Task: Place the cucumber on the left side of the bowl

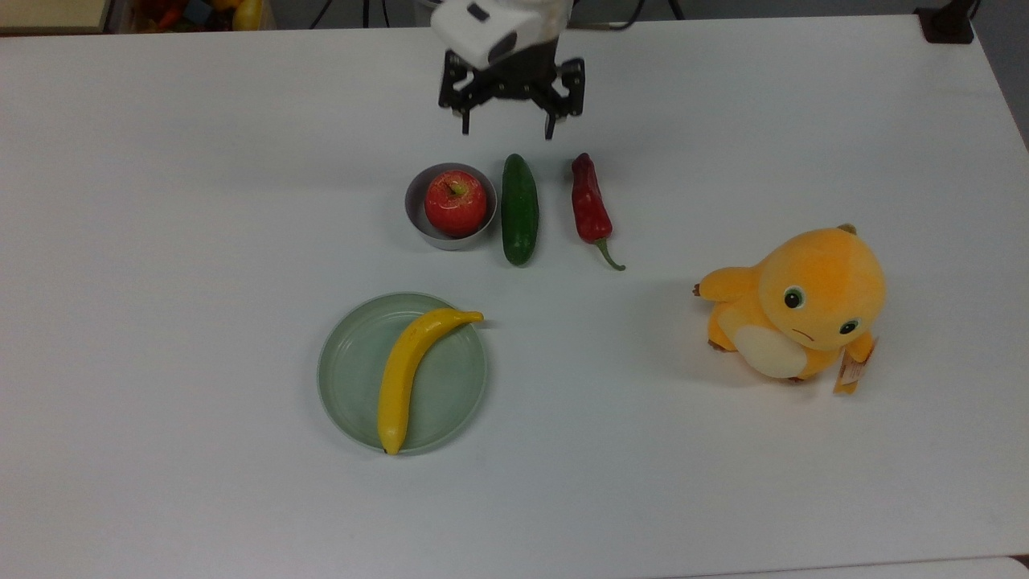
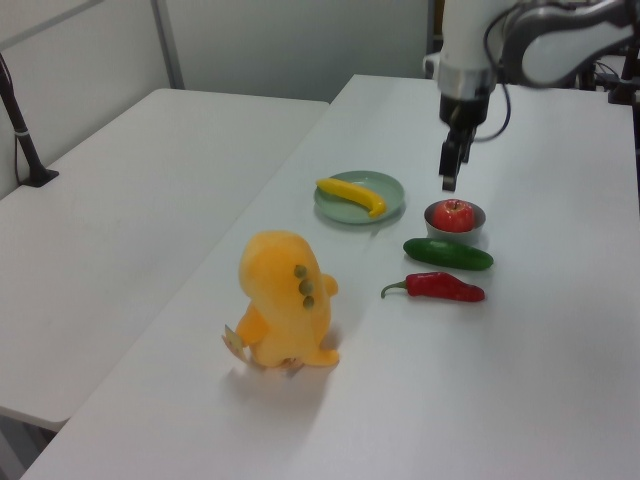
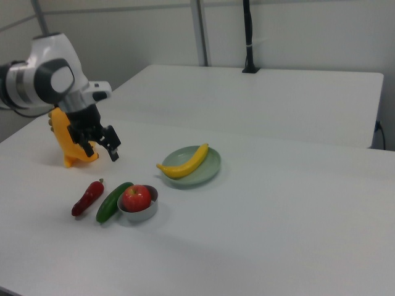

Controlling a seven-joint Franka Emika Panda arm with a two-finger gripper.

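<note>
Arm raised above the table (image 1: 161, 201), wrist pointing straight down. Gripper (image 1: 508, 127) hangs in the air near the top view's upper edge, above the far ends of the cucumber and chili, well clear of both. Jaws wide open, nothing between them. In the left view the gripper (image 2: 449, 172) hangs above and just behind the bowl; in the right view the gripper (image 3: 100, 148) sits in front of the plush, above the chili.

Cucumber (image 1: 519, 209) lies flat on the table, long axis running away from the top view's lower edge. It is just beside the bowl (image 1: 420, 219) on the top view's right, touching or nearly touching the rim; contact cannot be confirmed. In the right view the cucumber (image 3: 113, 201) lies on the bowl's (image 3: 143, 212) left, between it and the chili (image 3: 87, 198). In the left view the cucumber (image 2: 448, 254) lies in front of the bowl (image 2: 437, 221).

Bowl holds a red apple (image 1: 456, 203). Chili (image 1: 590, 207) lies roughly parallel to the cucumber, apart from it on the top view's right. Banana (image 1: 412, 371) rests across the green plate (image 1: 347, 378), nearer the top view's lower edge. Orange plush (image 1: 796, 306) stands well apart at the top view's right.
</note>
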